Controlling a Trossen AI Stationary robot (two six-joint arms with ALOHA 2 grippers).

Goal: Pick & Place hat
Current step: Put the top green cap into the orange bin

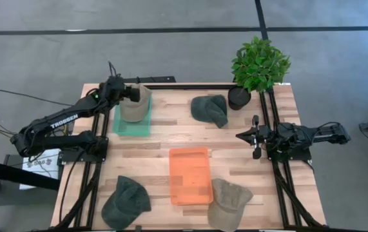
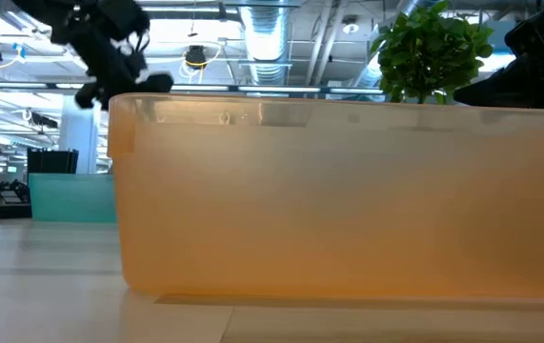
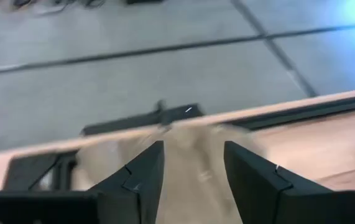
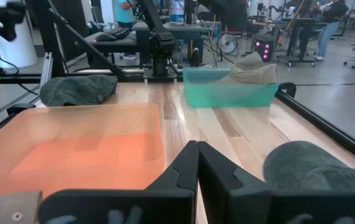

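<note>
Table [image 1: 164, 138] of pale wooden planks, framed by dark rails, carried two shallow translucent plastic trays. The green tray [image 1: 132, 122] lay toward the far left; a tan hat [image 1: 135, 103] of soft cloth rested in it, its far end overhanging the tray's far edge. The orange tray [image 1: 190, 175] lay near the middle front, rectangular with rounded corners, and held nothing visible; in the low view its frosted wall [image 2: 348, 195] filled most of the picture.

The left gripper [image 1: 134, 93] stood over the far end of the tan hat. In the left wrist view its fingers [image 3: 137, 180] were spread moderately apart, with the tan cloth [image 3: 189, 168] showing in the gap between them; whether they pressed the cloth could not be told.

The right gripper [image 1: 256, 136] waited at the table's right edge, and in the right wrist view its fingers [image 4: 180, 171] met with no gap.

Three further hats lay directly on the wood: a dark green hat [image 1: 211, 108] at the far centre beside a potted plant [image 1: 258, 64] with a black pot, a second dark green hat [image 1: 125, 201] at the front left, and a khaki hat [image 1: 230, 203] at the front right, touching the orange tray's corner. All appeared limp and rumpled.
</note>
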